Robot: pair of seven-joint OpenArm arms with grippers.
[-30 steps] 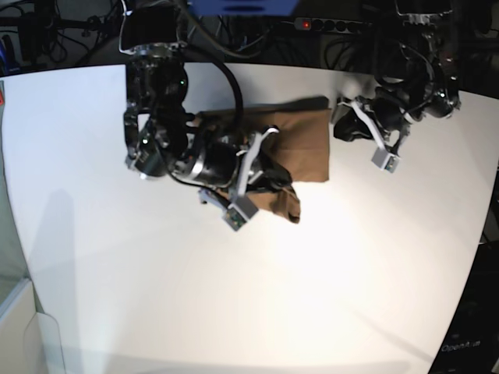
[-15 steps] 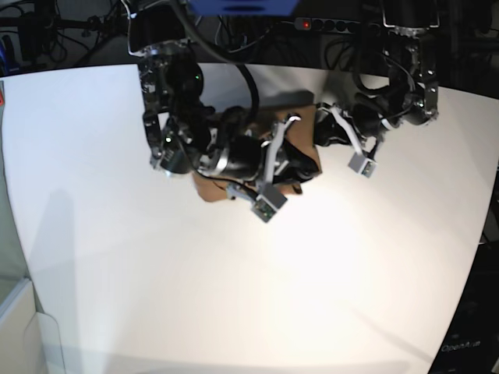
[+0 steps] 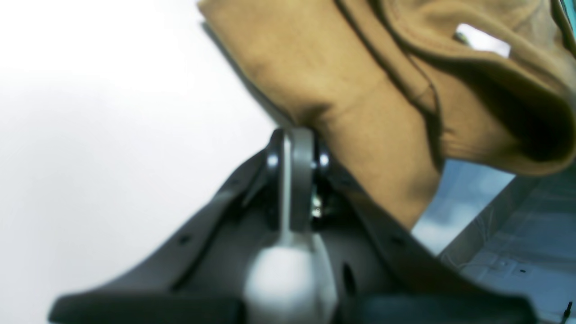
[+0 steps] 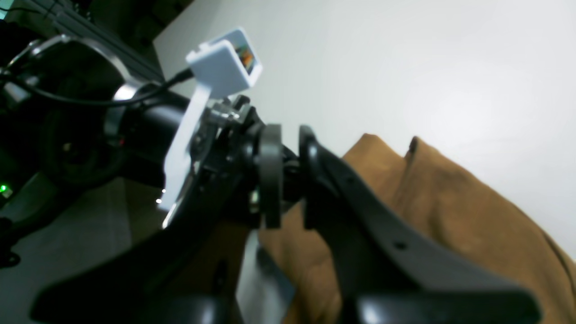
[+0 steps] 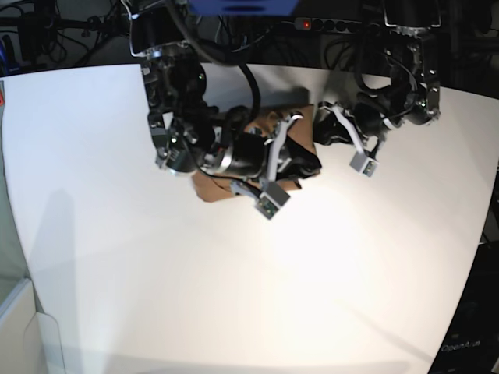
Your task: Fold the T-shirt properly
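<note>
With the right gripper shut and empty above the T-shirt (image 5: 209,187), the left gripper (image 3: 297,135) seemingly clamps cloth, bunched mid-back on the white bench (image 5: 117,257).

Most of the T-shirt (image 5: 210,187) is hidden beneath the right arm in the base view. The left tool (image 3: 297,148) is blurred, its tips shut at the cloth's edge. The right tool (image 4: 288,180) is blurred, and holds no cloth.

Robotics lab: white table (image 5: 117,257), cable tangle (image 5: 70,31), power strip (image 5: 327,25) behind.
</note>
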